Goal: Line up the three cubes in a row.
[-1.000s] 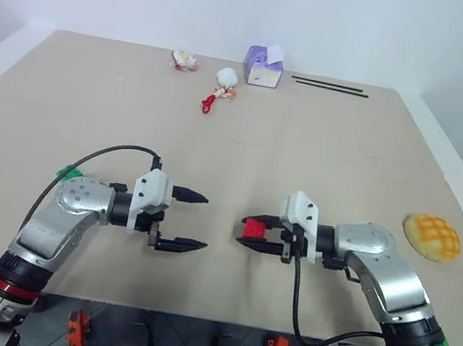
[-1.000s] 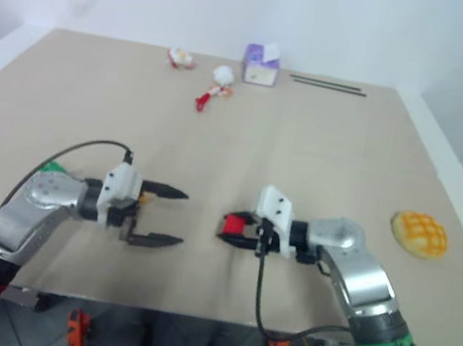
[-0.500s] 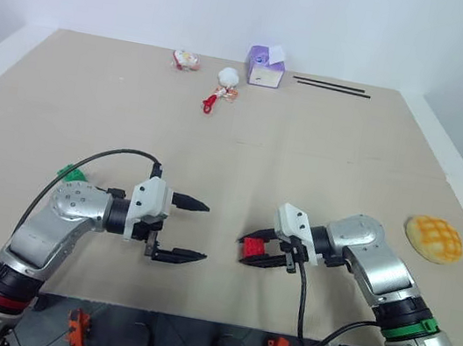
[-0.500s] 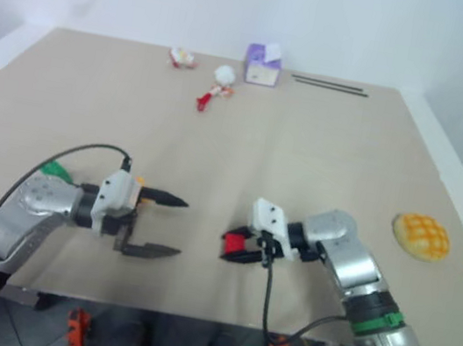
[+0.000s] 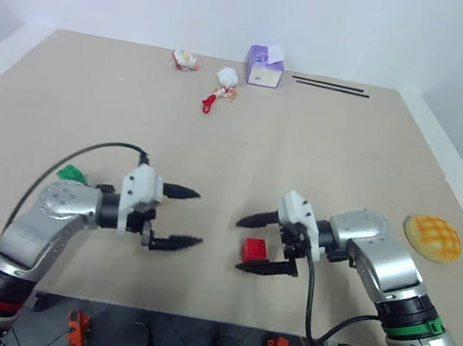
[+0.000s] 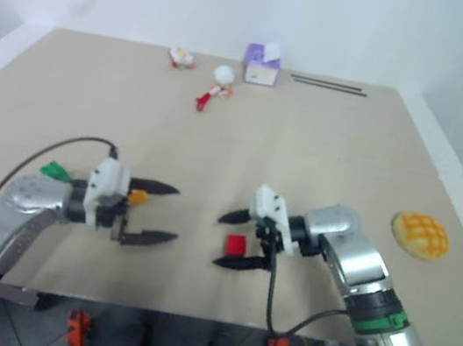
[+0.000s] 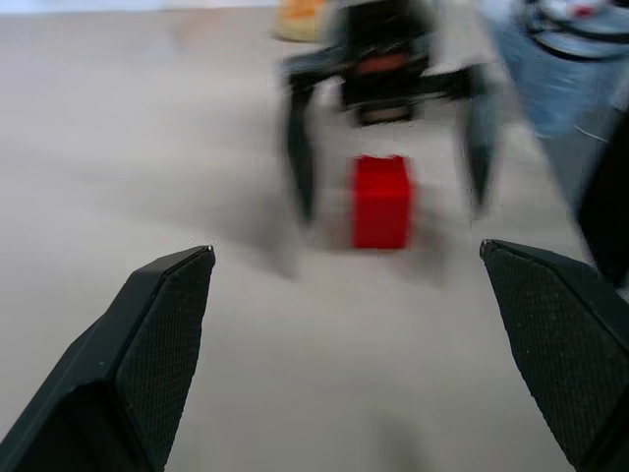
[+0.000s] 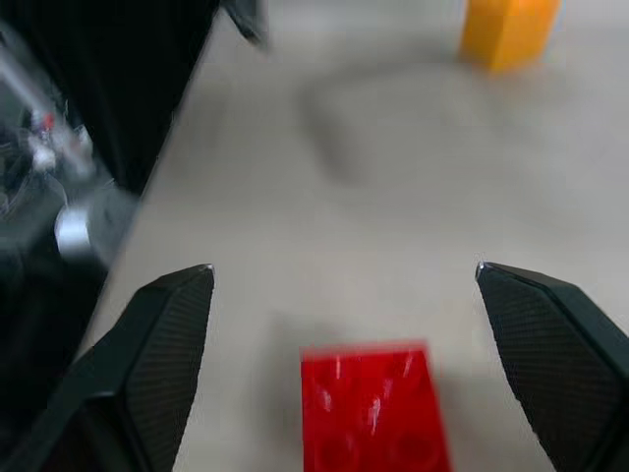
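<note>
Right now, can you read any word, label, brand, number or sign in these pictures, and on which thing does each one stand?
None can be read.
The purple-and-white box at the far edge of the table may carry print, but it is too small to read.
The red cube shows only plain studs, without letters.
The yellow-orange cube is blurred, and no marking can be made out.

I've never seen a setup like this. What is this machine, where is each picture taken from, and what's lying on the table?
This is a two-armed robot. Two pictures come from its head, two from its wrists. Each arm ends in a black two-fingered tool: the left tool and the right tool both stand open, holding nothing. A small red studded plastic cube lies on the beige table between the right tool's fingers. A yellow-orange cube sits by the left tool, a green one behind that arm.
</note>
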Robot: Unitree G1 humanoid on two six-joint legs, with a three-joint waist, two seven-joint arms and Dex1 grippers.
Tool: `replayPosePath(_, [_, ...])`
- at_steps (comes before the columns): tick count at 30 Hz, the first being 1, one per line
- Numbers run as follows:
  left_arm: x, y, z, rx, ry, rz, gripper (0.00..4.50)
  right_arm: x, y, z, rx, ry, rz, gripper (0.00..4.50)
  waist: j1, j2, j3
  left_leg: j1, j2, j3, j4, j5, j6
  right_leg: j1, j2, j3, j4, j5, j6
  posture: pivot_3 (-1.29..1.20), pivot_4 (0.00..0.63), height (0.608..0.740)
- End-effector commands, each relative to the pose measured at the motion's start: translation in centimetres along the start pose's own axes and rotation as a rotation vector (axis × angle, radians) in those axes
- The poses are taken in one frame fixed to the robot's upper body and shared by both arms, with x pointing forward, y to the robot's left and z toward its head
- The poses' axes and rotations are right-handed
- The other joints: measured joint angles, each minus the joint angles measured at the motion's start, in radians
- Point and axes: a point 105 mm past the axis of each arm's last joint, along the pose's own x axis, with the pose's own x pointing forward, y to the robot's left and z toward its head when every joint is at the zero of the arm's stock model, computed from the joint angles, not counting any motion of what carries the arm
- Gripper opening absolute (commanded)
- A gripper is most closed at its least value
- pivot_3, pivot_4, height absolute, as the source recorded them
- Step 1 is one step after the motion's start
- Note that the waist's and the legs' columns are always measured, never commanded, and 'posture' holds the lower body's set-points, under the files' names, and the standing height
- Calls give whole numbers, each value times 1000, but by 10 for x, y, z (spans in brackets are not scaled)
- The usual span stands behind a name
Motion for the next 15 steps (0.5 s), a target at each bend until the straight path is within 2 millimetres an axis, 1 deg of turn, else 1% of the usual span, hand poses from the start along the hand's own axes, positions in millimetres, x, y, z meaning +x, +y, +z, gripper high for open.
replayPosePath(1, [-33, 30, 12, -12, -38, 262, 4500, -5, -1, 47, -55, -147, -38, 4468, 0, 0, 0, 0, 0, 0, 0, 0, 0, 0, 0, 0, 0, 0, 0, 0, 150, 740])
replayPosePath(2, [-43, 35, 12, -32, -41, 323, 4500, -4, -1, 54, -60, -174, -48, 4468, -1, 0, 0, 0, 1, 0, 0, 0, 0, 0, 1, 0, 0, 0, 0, 0, 150, 740])
replayPosePath(4, [-67, 40, 3, -54, -4, 420, 4500, -1, -3, 67, -77, -218, -72, 4468, -1, 0, 0, 0, 2, 0, 0, 0, 0, 0, 2, -1, 0, 0, -1, 0, 150, 740])
replayPosePath(6, [-91, 44, -7, -60, 51, 494, 4500, 4, -5, 74, -100, -231, -92, 4468, 0, 0, 0, 0, 4, 0, -1, 0, -1, -1, 3, -2, 0, 0, -1, 0, 150, 740])
replayPosePath(7, [-105, 47, -11, -67, 75, 536, 4500, 8, -7, 76, -112, -230, -99, 4468, -1, 0, 0, 0, 4, 0, -1, 0, -1, -1, 3, -2, 0, -1, -3, 0, 150, 740])
replayPosePath(9, [-127, 52, -18, -75, 113, 594, 4500, 15, -9, 78, -123, -227, -100, 4468, 1, 0, 0, 0, 4, 0, -1, 0, -1, -2, 3, -2, 1, -1, -4, 0, 150, 740])
replayPosePath(12, [-146, 58, -23, -67, 150, 639, 4500, 22, -12, 81, -138, -229, -92, 4468, 2, 0, 0, 0, 6, 1, -1, 0, -1, -2, 3, -4, 1, -1, -5, 0, 150, 740])
replayPosePath(15, [-156, 65, -22, -50, 159, 667, 4500, 26, -13, 82, -151, -230, -84, 4468, 2, -1, 0, 0, 6, 2, -1, -1, -1, -2, 3, -4, 0, -1, -5, 0, 150, 740])
